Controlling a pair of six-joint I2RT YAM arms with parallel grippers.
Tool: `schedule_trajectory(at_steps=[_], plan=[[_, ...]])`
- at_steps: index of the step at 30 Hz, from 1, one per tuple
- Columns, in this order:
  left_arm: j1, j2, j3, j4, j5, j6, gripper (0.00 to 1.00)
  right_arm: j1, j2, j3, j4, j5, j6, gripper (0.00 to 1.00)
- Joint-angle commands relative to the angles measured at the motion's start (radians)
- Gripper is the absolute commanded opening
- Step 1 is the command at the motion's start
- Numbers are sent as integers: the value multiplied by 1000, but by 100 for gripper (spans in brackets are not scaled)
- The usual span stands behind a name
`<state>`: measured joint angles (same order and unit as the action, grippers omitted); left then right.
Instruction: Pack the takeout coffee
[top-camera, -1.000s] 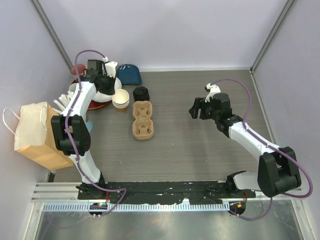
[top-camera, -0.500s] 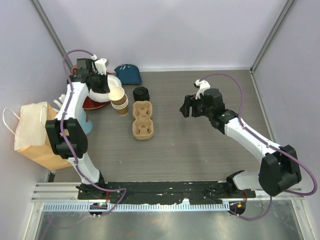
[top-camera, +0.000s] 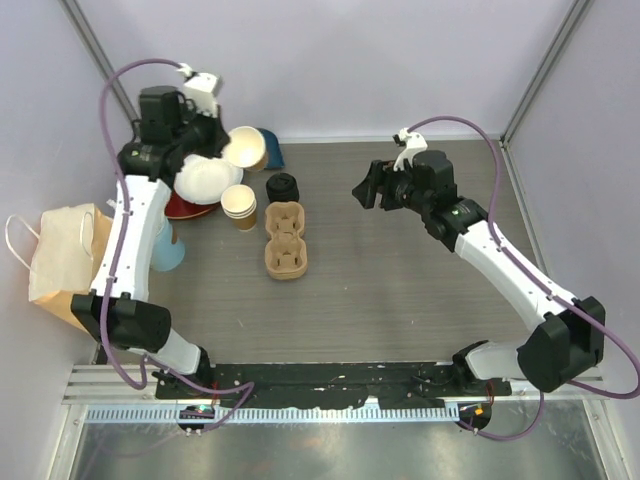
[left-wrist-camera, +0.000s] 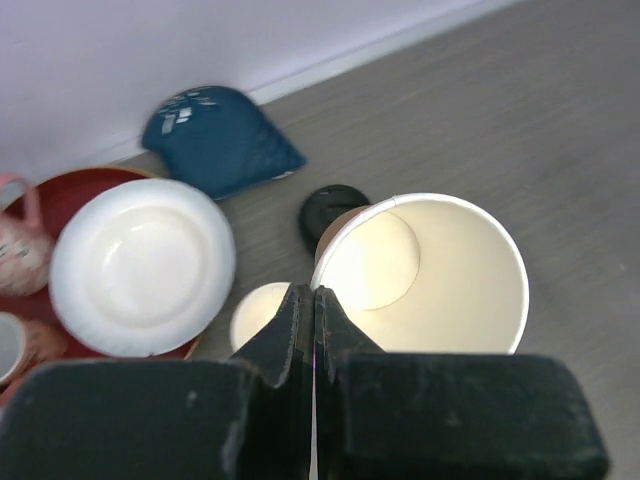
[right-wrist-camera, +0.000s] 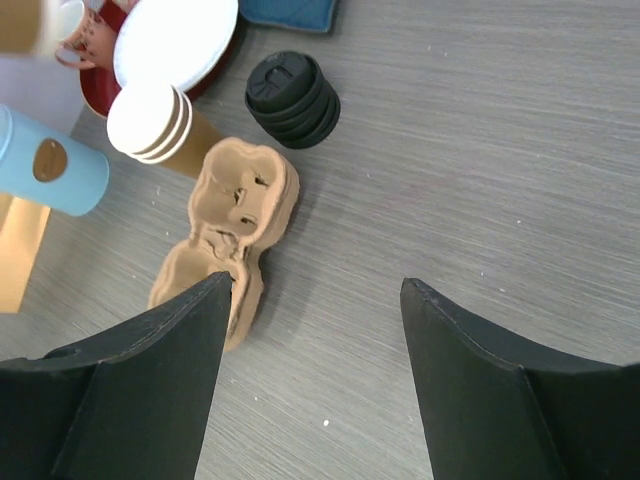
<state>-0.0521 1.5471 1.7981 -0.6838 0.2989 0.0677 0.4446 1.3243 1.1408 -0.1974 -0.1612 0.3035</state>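
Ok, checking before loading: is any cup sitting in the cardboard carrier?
No, in the right wrist view the cardboard carrier lies with its pockets empty.

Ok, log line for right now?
left hand: shut on paper cup rim, held aloft | right hand: open, empty | cup carrier: empty

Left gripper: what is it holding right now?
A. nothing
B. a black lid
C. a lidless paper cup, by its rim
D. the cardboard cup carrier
C: in the left wrist view the left gripper is pinched shut on the rim of a lidless paper cup, whose cream inside faces the camera. The stack of black lids sits apart from it.
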Motion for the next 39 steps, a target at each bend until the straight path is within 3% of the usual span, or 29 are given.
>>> schedule_trajectory(at_steps=[1,4,10,23,25,26,28,29,31,32,34,35,39], plan=[[-193,30,35,-114,-17,60,0,40,-42,143,-54,98,40,77],[-285,65,52,-134,-44,76,0,101,-28,221,-102,190,14,80],[-402,110,75,-152,-92,98,0,149,-2,281,-137,210,5,79],[-454,130,73,-172,-44,90,0,209,197,333,-165,131,-38,66],[-454,130,69,-174,-37,90,0,209,225,339,-169,141,-38,58],[-453,128,64,-172,-35,89,0,209,230,341,-175,153,-35,47],[-454,123,60,-172,-30,89,0,207,242,343,-191,157,-38,34],[-453,123,52,-172,-32,89,0,209,243,341,-198,196,-41,20],[-453,123,43,-168,-38,87,0,209,239,336,-223,256,-49,7],[-454,126,32,-165,-47,83,5,207,239,333,-232,278,-55,1],[-453,130,20,-161,-50,63,26,207,233,307,-247,340,-67,1],[-453,130,4,-155,-49,55,43,206,227,298,-252,359,-73,1],[-453,114,-22,-142,-67,37,74,169,214,258,-289,414,-78,1]])
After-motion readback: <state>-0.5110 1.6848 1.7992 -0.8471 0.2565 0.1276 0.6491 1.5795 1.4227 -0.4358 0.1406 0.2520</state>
